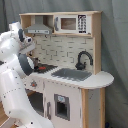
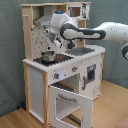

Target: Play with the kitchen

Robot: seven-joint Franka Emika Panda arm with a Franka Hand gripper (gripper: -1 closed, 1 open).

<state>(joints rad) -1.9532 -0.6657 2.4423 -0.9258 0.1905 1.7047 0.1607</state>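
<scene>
Kitchen: the toy kitchen (image 1: pixel 75 75) (image 2: pixel 60 75) stands on a wooden floor (image 2: pixel 112 107) before a grey backdrop, filling the middle in both exterior views.
Counter edges: the rounded end by the grey sink (image 1: pixel 71 74) overhangs at the first exterior view's right; the hob (image 2: pixel 47 60) sits at the opposite end.
Pot: a small metal pot (image 2: pixel 48 56) rests on the hob, near the counter's front edge.
Oven door: swung sideways and open (image 2: pixel 70 100), jutting out over the floor in front.
Arm: the white Panda arm (image 2: pixel 87 33) reaches across above the hob.
Gripper: the gripper (image 2: pixel 56 44) hangs just above the pot; cannot tell how its fingers stand.
Faucet: black faucet (image 1: pixel 83 59) arches at the sink's back edge.
Overhead room: the range hood (image 1: pixel 39 29) closes the space above the hob.
</scene>
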